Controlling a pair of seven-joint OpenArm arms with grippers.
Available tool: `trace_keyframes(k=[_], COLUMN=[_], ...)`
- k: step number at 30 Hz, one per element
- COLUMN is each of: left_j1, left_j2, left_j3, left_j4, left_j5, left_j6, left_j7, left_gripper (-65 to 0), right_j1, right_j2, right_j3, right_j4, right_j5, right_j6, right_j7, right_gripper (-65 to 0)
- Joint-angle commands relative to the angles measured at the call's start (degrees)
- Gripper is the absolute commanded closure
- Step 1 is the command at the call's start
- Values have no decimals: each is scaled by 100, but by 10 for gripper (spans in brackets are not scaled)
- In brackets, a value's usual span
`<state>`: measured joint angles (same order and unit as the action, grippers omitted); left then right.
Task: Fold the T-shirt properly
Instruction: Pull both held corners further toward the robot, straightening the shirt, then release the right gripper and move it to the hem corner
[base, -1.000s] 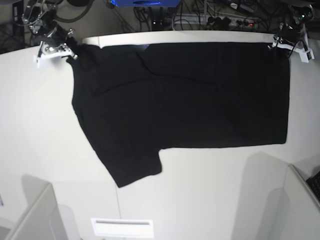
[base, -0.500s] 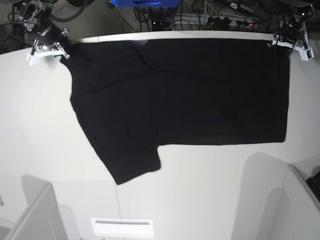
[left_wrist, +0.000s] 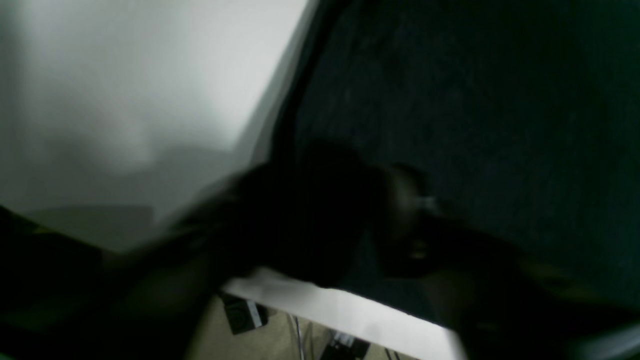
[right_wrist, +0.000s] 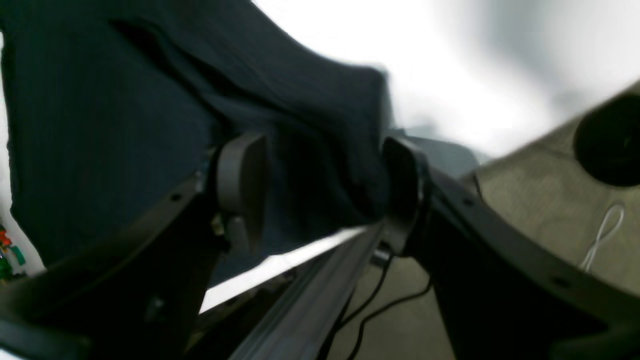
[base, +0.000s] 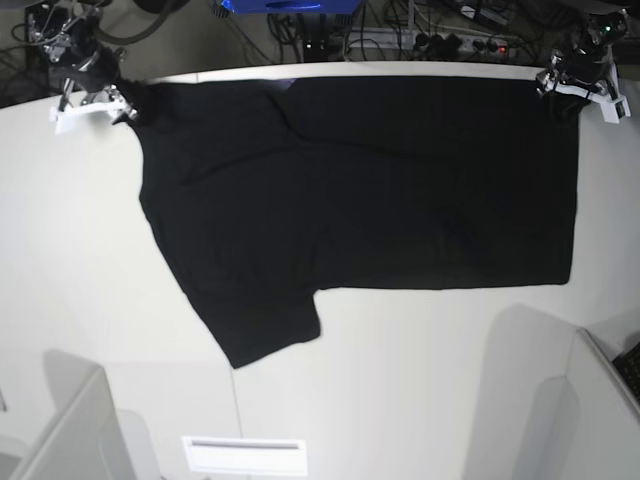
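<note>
Between the right pincer's jaws: a fold of the shirt (right_wrist: 125, 100) sits in the gap, the two pads standing apart with cloth loose between them, so this right pincer (right_wrist: 320, 190) looks released, not clamping.
Left pincer: at the shirt's other far corner (base: 575, 85); its own view is dark and smeared, but its jaws are spread, not clenched.
Shirt: black, plain side up, spread flat on the white tabletop (base: 80, 260), reaching from one pincer across to the other; one sleeve sticks out on the side away from both pincers.
Far edge: the cloth beside both pincers lies right along the tabletop's rear rim.
Step in hand: I'd judge the spreading-out is being finished, the corners being let go.
Next move: likely both pincers lift clear without dragging cloth, then take new hold for the first fold, perhaps the stray sleeve or a long side.
Risk: a pad snagging the corner and rumpling it.
</note>
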<state>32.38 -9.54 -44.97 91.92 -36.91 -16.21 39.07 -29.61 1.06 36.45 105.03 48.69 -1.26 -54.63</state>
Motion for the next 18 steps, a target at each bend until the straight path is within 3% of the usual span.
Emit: trace_keyframes(k=[1, 4, 9, 13, 18], left_j1=[81, 72, -122, -130, -183], left_j2=[-53, -35, -44, -44, 246], left_j3=[-167, -685, -1626, -1732, -1723], left_j4=[52, 52, 149, 975, 1863], left_j5=[29, 29, 20, 20, 20], left_j6=[25, 25, 25, 25, 25], left_j7=[71, 71, 71, 71, 71], left_gripper=[-469, -541, -541, -540, -538], right_j1=[-33, 2, 380, 785, 1356], right_j2=[48, 48, 153, 268, 101], right_j3=[52, 289, 817, 536, -36], right_j4=[174, 314, 358, 385, 657], right_j5=[59, 41, 32, 68, 50], right_j6=[16, -19, -19, -19, -19], right_j7=[52, 52, -1, -308, -581], right_gripper=[-330, -327, -332, -332, -333])
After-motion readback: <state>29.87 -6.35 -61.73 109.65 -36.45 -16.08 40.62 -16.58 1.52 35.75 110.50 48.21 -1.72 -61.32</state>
